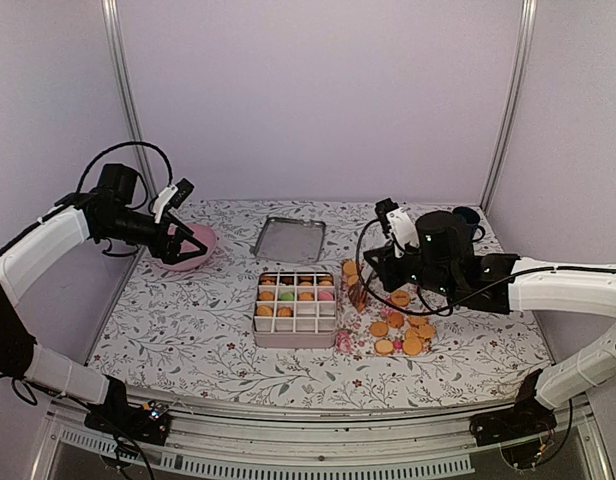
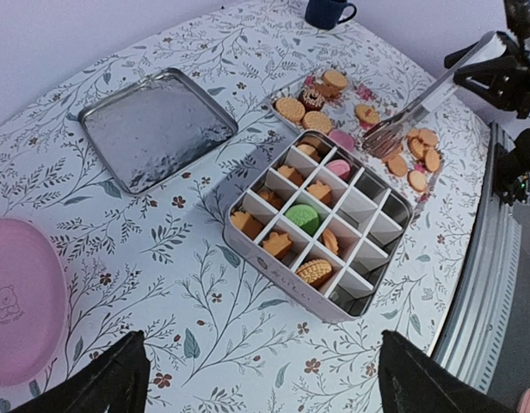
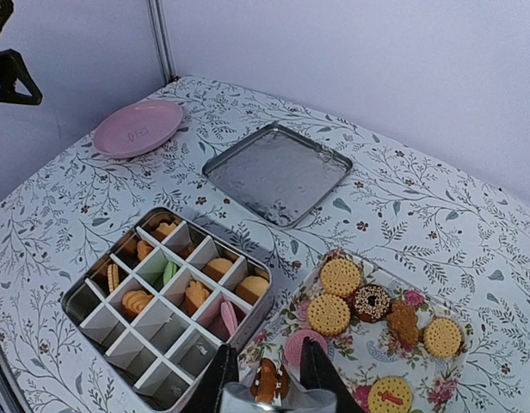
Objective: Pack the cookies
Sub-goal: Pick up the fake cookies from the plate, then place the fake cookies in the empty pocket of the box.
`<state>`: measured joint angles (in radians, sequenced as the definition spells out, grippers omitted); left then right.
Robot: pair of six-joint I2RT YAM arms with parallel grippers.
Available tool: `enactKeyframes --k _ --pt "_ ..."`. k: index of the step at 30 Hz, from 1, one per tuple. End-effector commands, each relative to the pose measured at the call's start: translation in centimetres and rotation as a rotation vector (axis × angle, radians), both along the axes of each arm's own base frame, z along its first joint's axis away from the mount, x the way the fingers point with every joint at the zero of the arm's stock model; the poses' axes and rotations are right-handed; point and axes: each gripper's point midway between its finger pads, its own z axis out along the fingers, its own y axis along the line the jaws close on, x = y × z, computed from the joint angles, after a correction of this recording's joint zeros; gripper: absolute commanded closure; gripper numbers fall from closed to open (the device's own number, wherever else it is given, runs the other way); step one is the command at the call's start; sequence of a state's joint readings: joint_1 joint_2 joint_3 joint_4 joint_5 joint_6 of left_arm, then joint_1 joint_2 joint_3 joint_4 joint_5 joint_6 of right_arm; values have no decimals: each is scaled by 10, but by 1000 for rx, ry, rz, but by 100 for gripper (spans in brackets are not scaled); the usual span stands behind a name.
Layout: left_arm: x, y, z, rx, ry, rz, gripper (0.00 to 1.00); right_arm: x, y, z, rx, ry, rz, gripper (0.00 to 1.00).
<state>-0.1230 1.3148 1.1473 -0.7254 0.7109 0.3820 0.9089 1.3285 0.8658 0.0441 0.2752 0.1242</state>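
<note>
Metal tin (image 1: 294,338) holds cookies (image 1: 306,296) in its far rows; near cells are empty, so we judge packing just over half done. More lie loose beside it. Right gripper (image 3: 267,361) pinches a brown one; left gripper (image 1: 176,228) hangs wide, empty.

our top external camera looks down from above and behind the arm bases (image 1: 138,420), across the worktop (image 1: 188,330) from near edge to far edge, well back. our left wrist camera hangs high by the left edge, about midway back, facing the right edge past the left end effector (image 2: 261,379). our right wrist camera sits about as high, over the loose cookies, facing the far left corner. we see the divided tin (image 1: 295,308) in all three.
</note>
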Motion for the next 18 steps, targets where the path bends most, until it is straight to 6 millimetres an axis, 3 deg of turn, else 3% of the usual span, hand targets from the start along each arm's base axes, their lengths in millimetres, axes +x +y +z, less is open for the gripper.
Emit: enactKeyframes --k 1,5,12,18 --pt "1 3 13 -9 -32 0 8 -6 19 74 152 -99 62 100" --pt "0 3 10 -1 -27 3 8 -17 53 97 180 -137 153 100" --pt "1 6 10 15 -30 22 2 -18 111 80 144 -116 277 100" --pt "1 9 7 35 -32 32 1 -17 123 52 89 -90 295 99"
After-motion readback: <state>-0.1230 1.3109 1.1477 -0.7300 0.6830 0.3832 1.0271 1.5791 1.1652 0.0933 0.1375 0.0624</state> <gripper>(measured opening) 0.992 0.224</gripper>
